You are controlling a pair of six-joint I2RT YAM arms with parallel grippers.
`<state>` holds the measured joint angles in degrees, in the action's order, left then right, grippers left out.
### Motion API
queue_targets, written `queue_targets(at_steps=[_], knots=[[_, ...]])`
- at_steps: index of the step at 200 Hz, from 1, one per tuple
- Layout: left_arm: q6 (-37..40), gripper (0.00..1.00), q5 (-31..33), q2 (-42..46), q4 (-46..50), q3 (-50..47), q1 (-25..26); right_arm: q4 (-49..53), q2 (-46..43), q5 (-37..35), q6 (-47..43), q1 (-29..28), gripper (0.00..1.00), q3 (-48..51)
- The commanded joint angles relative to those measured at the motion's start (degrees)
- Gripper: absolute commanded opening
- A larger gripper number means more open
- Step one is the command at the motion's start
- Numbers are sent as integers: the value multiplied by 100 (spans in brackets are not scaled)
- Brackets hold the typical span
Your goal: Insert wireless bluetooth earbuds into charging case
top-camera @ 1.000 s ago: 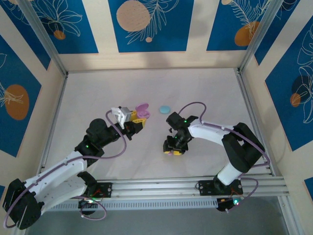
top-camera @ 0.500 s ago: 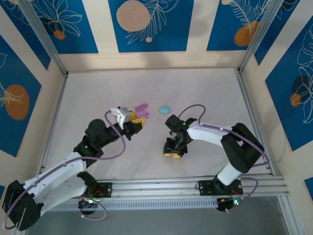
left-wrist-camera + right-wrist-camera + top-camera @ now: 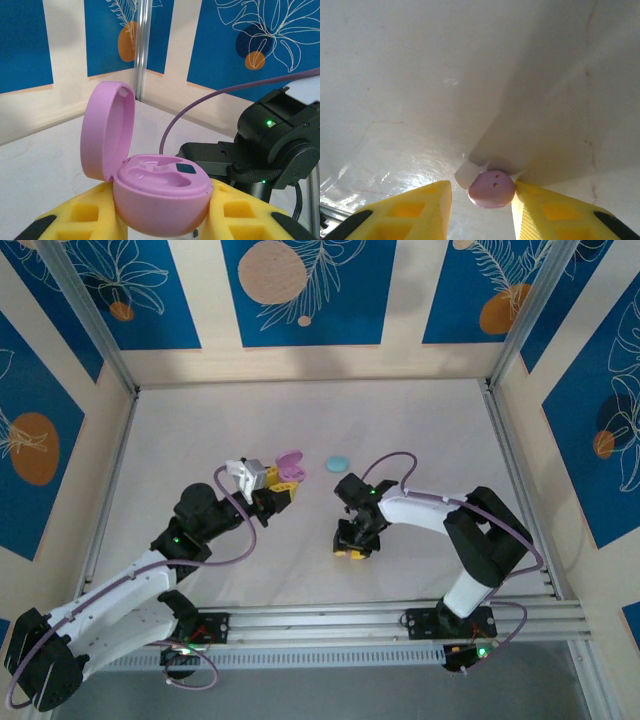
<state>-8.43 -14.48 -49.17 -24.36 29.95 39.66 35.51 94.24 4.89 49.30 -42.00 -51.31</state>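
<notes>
Cases two: pink case point(image 3: 160, 197), lid up, clamped in my left gripper point(image 3: 159, 222); blue case point(image 3: 338, 462) lying free. One pink earbud point(image 3: 491, 189) between my right gripper's point(image 3: 481, 200) parted jaws.

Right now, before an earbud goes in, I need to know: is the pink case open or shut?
Open: the pink case has its lid standing upright on the hinge, leaving the moulded wells inside exposed.

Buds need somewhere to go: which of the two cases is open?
The pink case, held in the left gripper, with its lid raised; the pale blue case lies flat on the table, seemingly shut.
</notes>
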Motion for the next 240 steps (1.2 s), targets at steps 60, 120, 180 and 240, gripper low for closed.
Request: queue_targets(at_steps=[60, 120, 180, 240], knots=[[88, 21, 24, 91, -34, 201, 55, 226, 451, -245, -383, -93, 35, -535], [98, 21, 42, 114, -25, 195, 58, 350, 608, -470, -469, -254, 29, -741], [122, 21, 108, 144, -34, 192, 56, 814, 787, -751, -685, -447, 27, -1188], [145, 21, 147, 249, 47, 159, 51, 768, 925, -598, -736, -523, 30, -1342]])
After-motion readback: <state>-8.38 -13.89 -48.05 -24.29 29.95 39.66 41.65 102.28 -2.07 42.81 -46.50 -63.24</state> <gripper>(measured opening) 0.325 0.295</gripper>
